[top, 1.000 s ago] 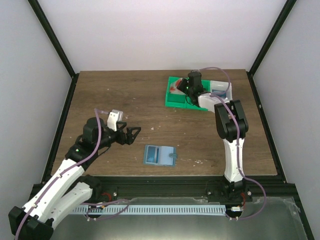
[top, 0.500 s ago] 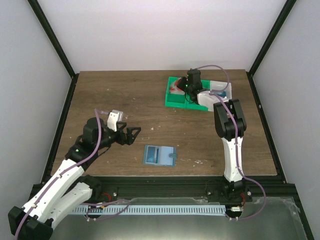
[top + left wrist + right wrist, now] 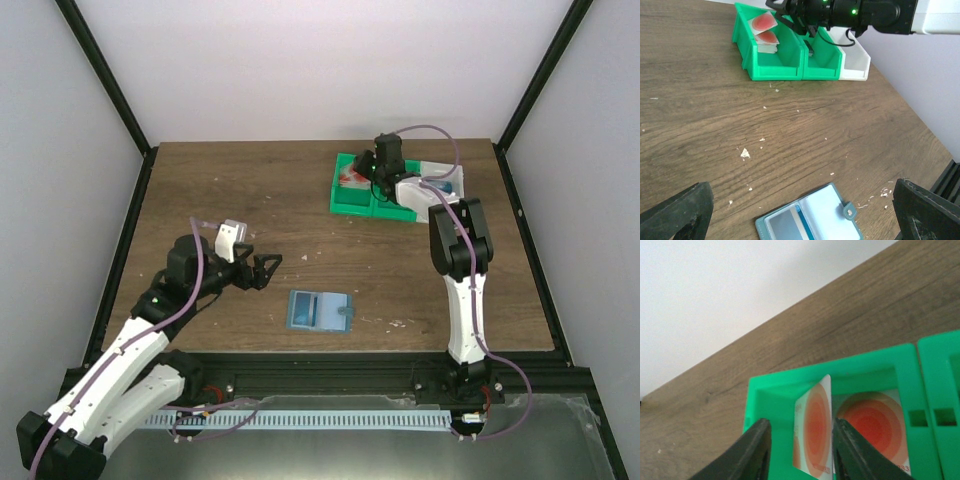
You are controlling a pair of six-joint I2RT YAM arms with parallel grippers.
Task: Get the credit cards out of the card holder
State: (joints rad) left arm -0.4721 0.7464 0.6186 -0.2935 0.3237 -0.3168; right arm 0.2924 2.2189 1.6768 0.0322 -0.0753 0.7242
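Note:
The card holder (image 3: 319,310), a light-blue bifold, lies open near the table's front; in the left wrist view the card holder (image 3: 810,217) shows a greyish card (image 3: 782,227) in its left pocket. My left gripper (image 3: 270,268) hangs open just left of it, its gripper (image 3: 800,207) empty. My right gripper (image 3: 372,170) is over the left green bin (image 3: 350,200). In its wrist view the right gripper (image 3: 801,450) is open, and a red-ringed credit card (image 3: 815,430) stands on edge between the fingers, leaning toward the right one. Another red card (image 3: 875,425) lies flat in the bin.
A second green bin (image 3: 822,62) and a white bin (image 3: 855,62) stand joined to the right of the first bin (image 3: 772,70). Small white crumbs (image 3: 745,153) dot the wooden table. Black frame posts line the table's sides.
My right gripper's jaws have spread apart over the green bin, freeing the red card they pinched. The left arm and the card holder have not moved.

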